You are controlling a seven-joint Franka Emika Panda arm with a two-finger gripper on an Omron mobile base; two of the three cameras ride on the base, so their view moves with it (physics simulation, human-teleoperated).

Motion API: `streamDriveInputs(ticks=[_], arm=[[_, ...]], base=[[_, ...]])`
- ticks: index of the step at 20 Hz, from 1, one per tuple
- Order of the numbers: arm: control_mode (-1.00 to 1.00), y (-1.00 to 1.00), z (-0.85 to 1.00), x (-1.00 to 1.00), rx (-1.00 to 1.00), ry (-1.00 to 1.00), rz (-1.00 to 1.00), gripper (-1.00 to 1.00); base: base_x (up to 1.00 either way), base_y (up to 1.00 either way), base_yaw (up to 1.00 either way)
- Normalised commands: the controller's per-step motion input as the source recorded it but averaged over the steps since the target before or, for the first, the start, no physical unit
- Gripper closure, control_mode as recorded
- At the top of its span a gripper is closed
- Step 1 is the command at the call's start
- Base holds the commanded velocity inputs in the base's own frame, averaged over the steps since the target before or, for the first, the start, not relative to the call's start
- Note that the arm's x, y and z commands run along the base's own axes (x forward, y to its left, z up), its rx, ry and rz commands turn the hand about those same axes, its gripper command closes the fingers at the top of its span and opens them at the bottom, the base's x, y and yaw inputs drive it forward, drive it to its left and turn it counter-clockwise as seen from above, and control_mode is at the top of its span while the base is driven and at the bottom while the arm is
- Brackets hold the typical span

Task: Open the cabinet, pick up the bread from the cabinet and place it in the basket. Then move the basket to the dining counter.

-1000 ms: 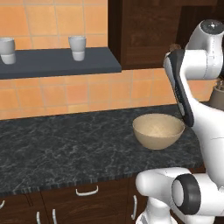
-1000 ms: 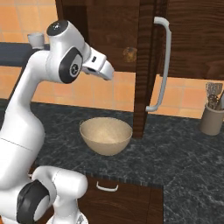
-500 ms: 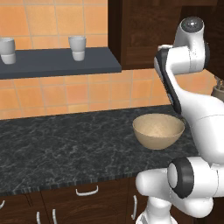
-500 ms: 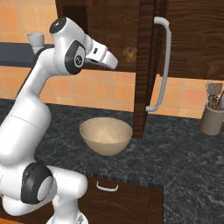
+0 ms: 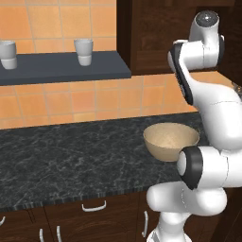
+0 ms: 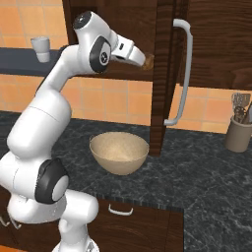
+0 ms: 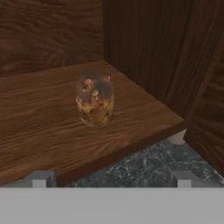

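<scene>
The cabinet (image 6: 123,19) hangs above the worktop, and its door (image 6: 165,74) with the long silver handle (image 6: 183,74) stands swung open. On its wooden shelf (image 7: 39,127) sits the bread (image 7: 95,99), a small golden-brown lump that is also the bread (image 6: 149,61) at the shelf's edge. My gripper (image 6: 143,59) is raised to shelf height just short of it. The gripper (image 7: 111,179) is open, nothing between its fingertips (image 7: 39,178), and the bread lies ahead, slightly left of centre. The beige basket (image 6: 119,151) (image 5: 171,141) stands on the black worktop below. The dining counter is out of view.
The black speckled worktop (image 5: 71,156) runs along the orange tiled wall. A dark shelf (image 5: 61,68) at the left carries white cups (image 5: 83,51). A utensil holder (image 6: 238,132) stands at the right. Drawers (image 5: 92,208) sit under the worktop. The open door juts out beside my hand.
My arm has lifted and stretched toward the open cabinet, carrying the hand up and closer to the bread on the shelf. The jaws stayed open. Basket and door are unmoved.
</scene>
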Motion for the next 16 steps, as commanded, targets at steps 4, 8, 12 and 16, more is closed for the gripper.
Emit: streamDriveInputs(ticks=[4, 8, 12, 16], arm=[[-1.00, -0.28, 0.00, 0.52, 0.02, 0.00, -0.01, -1.00], [-1.00, -0.04, -0.02, 0.57, 0.00, 0.00, -0.01, -1.00], [-1.00, -0.20, 0.00, 0.64, 0.00, 0.00, -0.01, -1.00], [-1.00, -0.23, -0.03, 0.51, 0.00, 0.01, -0.01, -1.00]], base=[[0.00, 0.00, 0.00], [0.00, 0.00, 0.00], [0.00, 0.00, 0.00], [0.00, 0.00, 0.00]])
